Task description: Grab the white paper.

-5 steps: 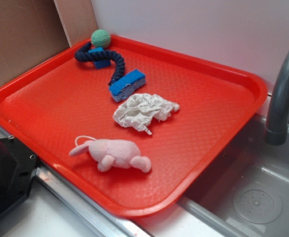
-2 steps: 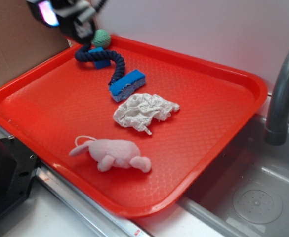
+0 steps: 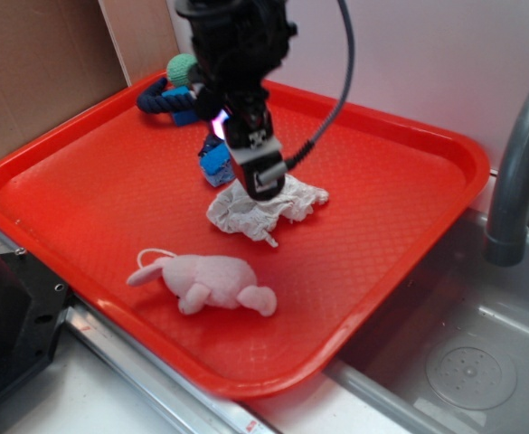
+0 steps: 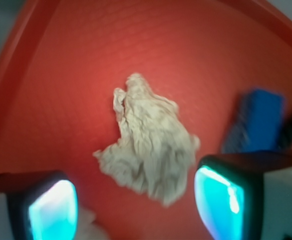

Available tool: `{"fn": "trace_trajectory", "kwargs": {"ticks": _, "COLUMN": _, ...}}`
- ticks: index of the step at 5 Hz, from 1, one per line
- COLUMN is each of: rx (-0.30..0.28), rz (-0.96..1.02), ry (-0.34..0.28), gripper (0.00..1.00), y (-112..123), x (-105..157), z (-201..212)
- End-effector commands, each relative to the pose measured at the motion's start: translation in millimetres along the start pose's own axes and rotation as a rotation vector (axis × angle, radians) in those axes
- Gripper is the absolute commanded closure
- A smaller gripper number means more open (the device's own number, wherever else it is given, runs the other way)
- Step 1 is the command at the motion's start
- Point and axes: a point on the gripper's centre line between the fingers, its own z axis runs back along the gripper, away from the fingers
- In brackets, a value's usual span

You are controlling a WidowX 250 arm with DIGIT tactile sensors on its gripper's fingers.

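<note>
White paper [image 4: 148,145], centre of frame on the red tray [image 3: 382,217]: a crumpled tissue wad, probably light, soft and compressible; pinch its raised middle. Gripper [image 4: 136,202] above it, fingers [image 4: 220,197] spread, empty. Wrist view blurred; arm hides the blue sponge [image 3: 213,166] in the exterior view.
</note>
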Motion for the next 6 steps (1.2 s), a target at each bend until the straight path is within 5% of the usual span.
{"fn": "trace_trajectory", "kwargs": {"ticks": 1, "rx": -0.069, "rz": -0.172, "ry": -0.035, "gripper": 0.00, "y": 17, "x": 13, "z": -35}}
{"fn": "trace_trajectory", "kwargs": {"ticks": 2, "rx": -0.156, "rz": -0.109, "ry": 0.014, "gripper": 0.00, "y": 4, "x": -1, "z": -60}}
{"fn": "trace_trajectory", "kwargs": {"ticks": 3, "rx": -0.166, "rz": -0.101, "ry": 0.007, "gripper": 1.00, "y": -12, "x": -15, "z": -66}}
{"fn": "trace_trajectory", "kwargs": {"ticks": 4, "rx": -0.128, "rz": -0.136, "ry": -0.024, "gripper": 1.00, "y": -23, "x": -10, "z": -49}}
{"fn": "trace_trajectory", "kwargs": {"ticks": 6, "rx": -0.001, "rz": -0.120, "ry": 0.031, "gripper": 1.00, "y": -36, "x": -21, "z": -39}}
